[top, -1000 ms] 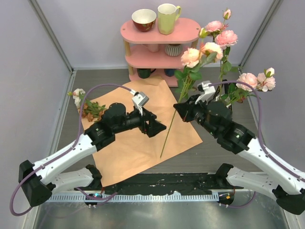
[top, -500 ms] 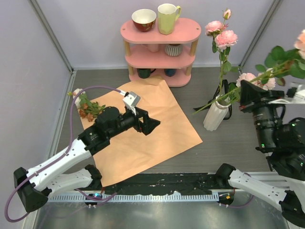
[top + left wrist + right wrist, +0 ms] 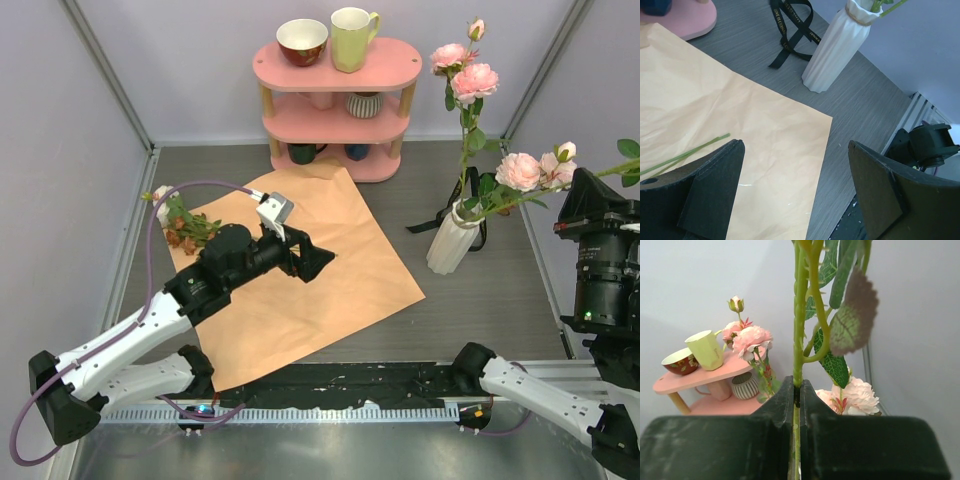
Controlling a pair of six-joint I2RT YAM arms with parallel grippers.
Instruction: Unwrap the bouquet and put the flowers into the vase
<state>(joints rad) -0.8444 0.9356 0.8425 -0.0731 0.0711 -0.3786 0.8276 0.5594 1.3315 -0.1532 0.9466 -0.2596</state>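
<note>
The bouquet is undone, and its tan-orange paper lies flat on the table. The white ribbed vase stands to the right of it and holds several pink roses. My right gripper is raised at the far right, shut on the green stem of one flower; that flower's leaves run off the frame. My left gripper hovers open and empty over the paper. More flowers lie at the paper's left edge, with a stem showing.
A black ribbon lies next to the vase. A pink shelf at the back carries a bowl, a pale yellow mug and a striped cup. Walls close the sides.
My right arm raised the flower it already held above the paper and swung it to the far right, near the camera. My left gripper drew back a little to the left and opened slightly wider.
</note>
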